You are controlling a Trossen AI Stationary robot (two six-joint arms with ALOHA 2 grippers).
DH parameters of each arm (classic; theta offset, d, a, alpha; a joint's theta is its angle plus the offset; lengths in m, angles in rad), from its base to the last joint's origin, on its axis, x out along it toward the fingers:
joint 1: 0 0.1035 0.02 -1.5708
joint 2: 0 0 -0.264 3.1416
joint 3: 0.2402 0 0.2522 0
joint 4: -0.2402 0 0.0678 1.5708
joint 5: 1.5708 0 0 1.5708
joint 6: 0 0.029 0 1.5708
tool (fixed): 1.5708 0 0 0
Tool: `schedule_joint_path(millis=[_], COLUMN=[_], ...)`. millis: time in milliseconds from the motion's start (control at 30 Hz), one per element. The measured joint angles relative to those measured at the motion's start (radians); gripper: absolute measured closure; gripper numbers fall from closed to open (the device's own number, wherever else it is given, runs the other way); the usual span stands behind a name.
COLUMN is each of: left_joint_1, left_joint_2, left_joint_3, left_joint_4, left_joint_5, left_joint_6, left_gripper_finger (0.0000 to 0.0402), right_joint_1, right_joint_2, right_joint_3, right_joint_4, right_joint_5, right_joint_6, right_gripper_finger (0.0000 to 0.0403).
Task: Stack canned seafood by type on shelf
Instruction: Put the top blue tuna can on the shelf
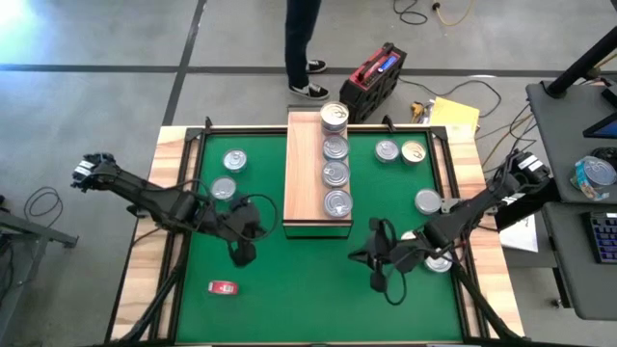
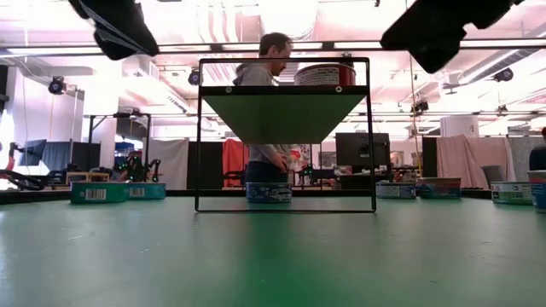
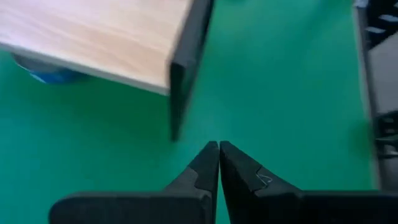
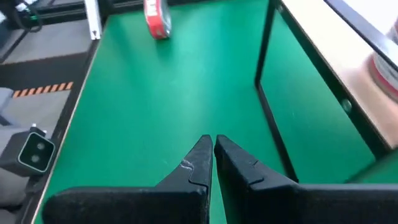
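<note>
Hovering empty, your left gripper [image 1: 241, 253] and right gripper [image 1: 379, 270] both have jaws pressed together near the shelf [image 1: 305, 173]. Four tins [image 1: 335, 147] line it; others [image 1: 387, 150] lie on the green worktop [image 1: 299, 280]. You're between picks: next, spread jaws over a loose tin.
</note>
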Motion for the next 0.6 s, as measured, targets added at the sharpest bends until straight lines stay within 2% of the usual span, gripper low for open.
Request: schedule_joint_path(millis=[300, 467, 600], left_joint_1=[-0.093, -0.124, -0.137], left_joint_2=[0.000, 0.000, 0.000], left_joint_3=[0.000, 0.003, 0.003], left_joint_4=[-0.005, -0.017, -0.018], left_joint_5=[0.043, 0.104, 0.195], left_joint_6=[-0.190, -0.312, -0.370], left_gripper_finger=[0.0401, 0.0401, 0.0401], right_joint_1=[0.010, 0.010, 0.010], right_joint_2=[0.000, 0.000, 0.001], right_joint_3=[0.000, 0.000, 0.000], right_joint_4=[0.042, 0.042, 0.042], right_joint_5=[0.000, 0.000, 0.000], right_joint_6=[-0.074, -0.084, -0.113], right_gripper_finger=[0.0390, 0.0390, 0.0390])
